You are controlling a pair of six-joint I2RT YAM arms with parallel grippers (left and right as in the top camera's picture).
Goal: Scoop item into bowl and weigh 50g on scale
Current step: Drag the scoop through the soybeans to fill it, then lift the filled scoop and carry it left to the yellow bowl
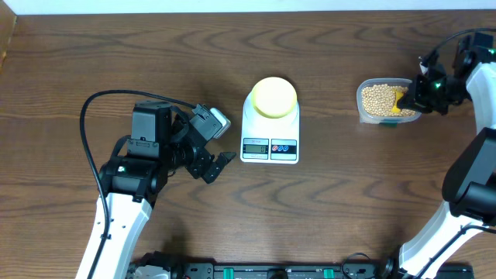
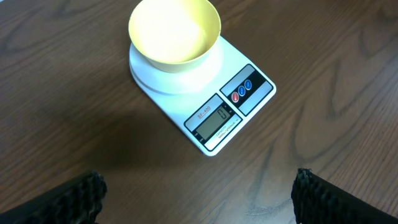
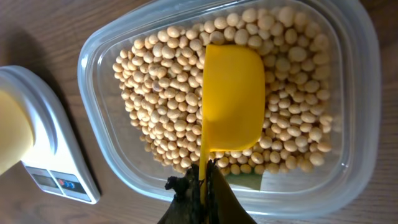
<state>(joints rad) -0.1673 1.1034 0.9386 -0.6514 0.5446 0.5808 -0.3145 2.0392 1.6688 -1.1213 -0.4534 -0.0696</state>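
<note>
Clamped on the bright yellow plastic scoop (image 3: 233, 99), the right gripper (image 3: 202, 186) is resting it on tan round beans (image 3: 161, 106) in the clear plastic tub (image 3: 99, 68), far right, for loading, while the wide-open left gripper (image 2: 199, 202) is facing the empty pale yellow bowl (image 2: 174, 31) on the white digital scale (image 2: 214, 118).

Open tabletop (image 1: 333, 194) between scale (image 1: 270, 128) and clear tub (image 3: 351, 143): passable. Bowl (image 1: 274, 97) tops scale's far end. Yellow scoop (image 3: 233, 99) occupies tub's middle. Left claw (image 1: 217, 165) stands left of scale, apart.
</note>
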